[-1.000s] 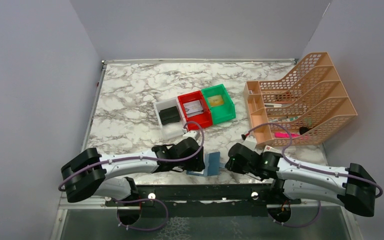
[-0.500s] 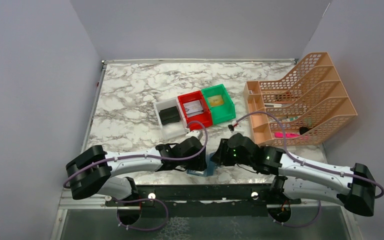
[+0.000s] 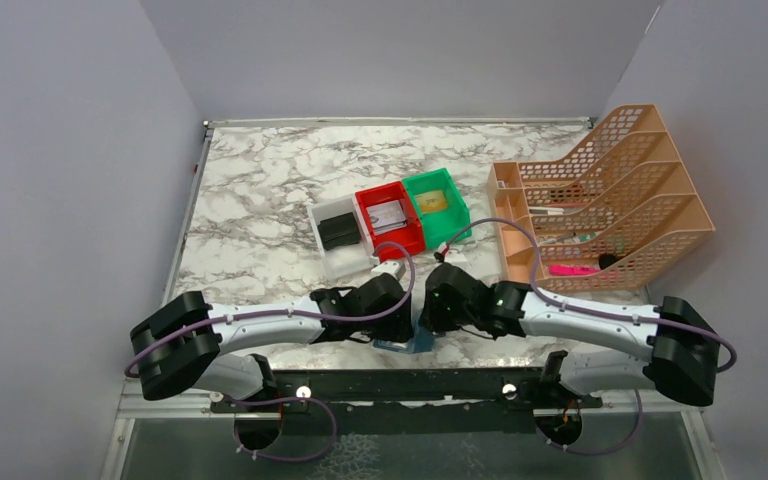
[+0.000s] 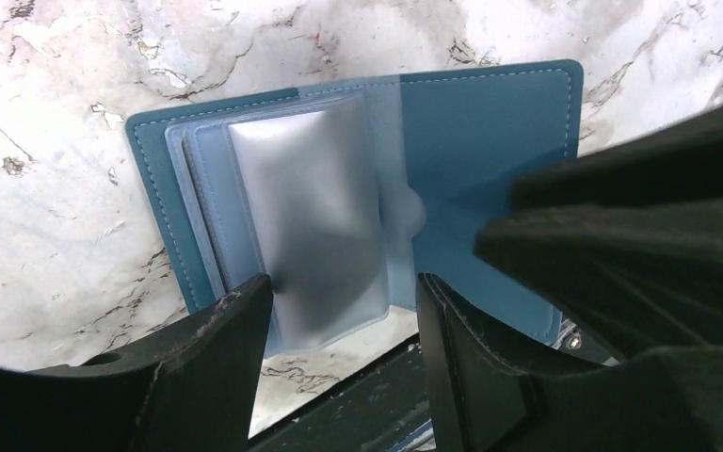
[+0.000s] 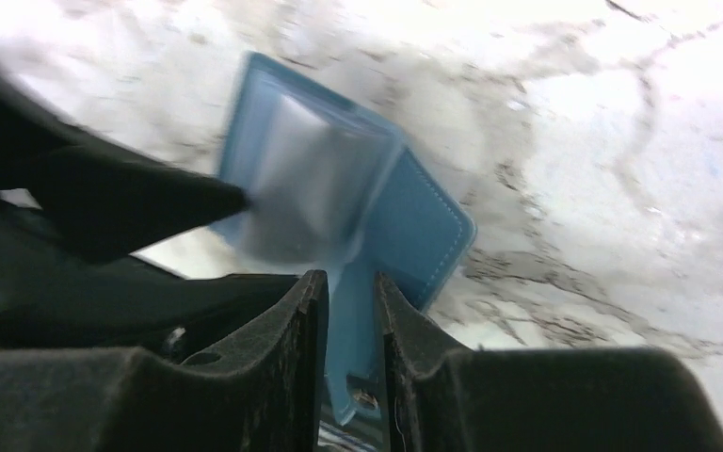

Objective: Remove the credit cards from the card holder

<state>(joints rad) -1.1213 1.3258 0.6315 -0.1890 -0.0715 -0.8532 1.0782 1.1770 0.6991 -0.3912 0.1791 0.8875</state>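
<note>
here, right jaws hover over the card holder [image 4: 490,132] at the table [image 3: 260,190] edge; left jaws straddle it, grip unclear.

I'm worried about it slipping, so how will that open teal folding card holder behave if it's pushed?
The teal folding card holder likely slides easily: it is thin and lies flat on the smooth marble table. Its silvery plastic sleeves bulge upward, so they are probably floppy and slippery.

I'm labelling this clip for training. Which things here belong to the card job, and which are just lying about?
In the job: card holder, left gripper, right gripper.
Lying about: black wallet in white bin, red bin, green bin, peach file rack, pink marker.
</note>
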